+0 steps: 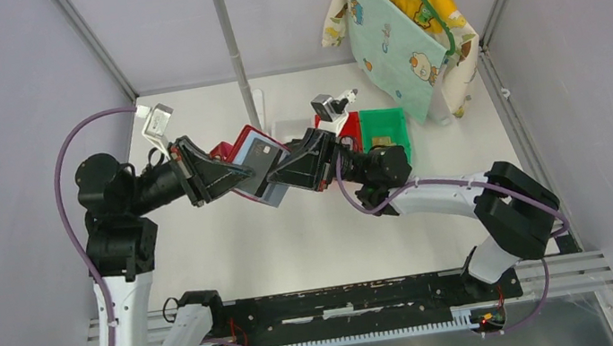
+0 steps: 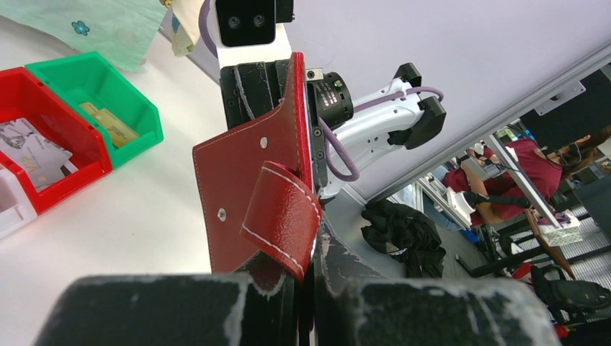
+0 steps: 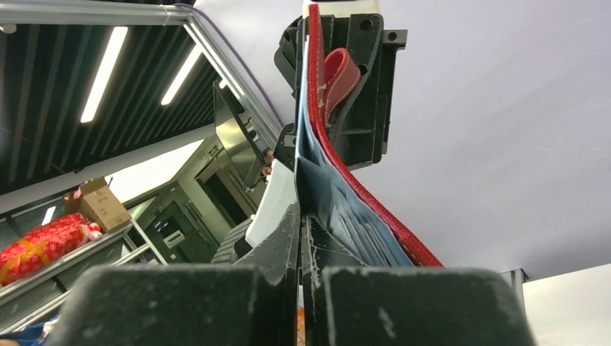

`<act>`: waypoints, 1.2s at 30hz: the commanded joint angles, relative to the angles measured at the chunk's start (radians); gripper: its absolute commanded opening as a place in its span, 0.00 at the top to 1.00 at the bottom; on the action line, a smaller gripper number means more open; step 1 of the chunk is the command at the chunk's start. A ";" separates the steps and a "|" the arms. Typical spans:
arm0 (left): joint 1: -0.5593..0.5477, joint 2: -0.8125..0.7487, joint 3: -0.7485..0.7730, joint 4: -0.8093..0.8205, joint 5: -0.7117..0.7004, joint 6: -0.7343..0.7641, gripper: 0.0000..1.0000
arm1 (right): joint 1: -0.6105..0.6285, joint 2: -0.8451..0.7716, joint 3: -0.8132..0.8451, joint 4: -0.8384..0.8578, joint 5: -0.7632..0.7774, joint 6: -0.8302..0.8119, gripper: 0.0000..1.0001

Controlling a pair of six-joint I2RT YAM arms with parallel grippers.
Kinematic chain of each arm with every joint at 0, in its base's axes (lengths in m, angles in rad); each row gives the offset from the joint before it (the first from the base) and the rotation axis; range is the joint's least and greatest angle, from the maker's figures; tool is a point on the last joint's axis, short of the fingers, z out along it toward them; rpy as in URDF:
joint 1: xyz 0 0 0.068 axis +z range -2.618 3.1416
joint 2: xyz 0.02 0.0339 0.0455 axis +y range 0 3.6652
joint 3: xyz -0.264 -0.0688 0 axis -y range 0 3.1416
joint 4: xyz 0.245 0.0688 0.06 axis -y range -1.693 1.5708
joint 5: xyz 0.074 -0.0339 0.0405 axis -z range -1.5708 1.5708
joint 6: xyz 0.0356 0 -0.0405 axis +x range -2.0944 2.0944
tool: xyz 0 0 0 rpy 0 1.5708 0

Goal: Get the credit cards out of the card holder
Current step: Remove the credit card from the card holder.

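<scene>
Both left tool [image 1: 247, 180] and right tool [image 1: 275, 175] pinching card holder [image 2: 245, 166], stitched red leather, curled tab [image 2: 281, 216]

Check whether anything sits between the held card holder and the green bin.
The red bin and the right arm's own wrist lie on that line to the green bin; nothing else visible. The left gripper and right gripper both grip the card holder.

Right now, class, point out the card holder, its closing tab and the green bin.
card holder [image 2: 241, 169]: left wrist view, red outer cover.
closing tab [image 2: 282, 216]: left wrist view, middle of strap.
green bin [image 2: 72, 79]: left wrist view, bare inner wall.
</scene>
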 commanded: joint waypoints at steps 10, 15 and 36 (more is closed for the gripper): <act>0.005 0.006 0.071 -0.080 -0.164 0.124 0.98 | -0.018 -0.046 -0.096 0.150 0.037 0.046 1.00; 0.006 -0.007 0.058 -0.068 -0.150 0.121 0.98 | 0.005 -0.003 0.000 0.139 0.024 0.049 0.78; 0.006 0.027 0.146 -0.204 -0.189 0.346 0.98 | -0.184 -0.176 -0.240 -0.019 -0.141 0.011 1.00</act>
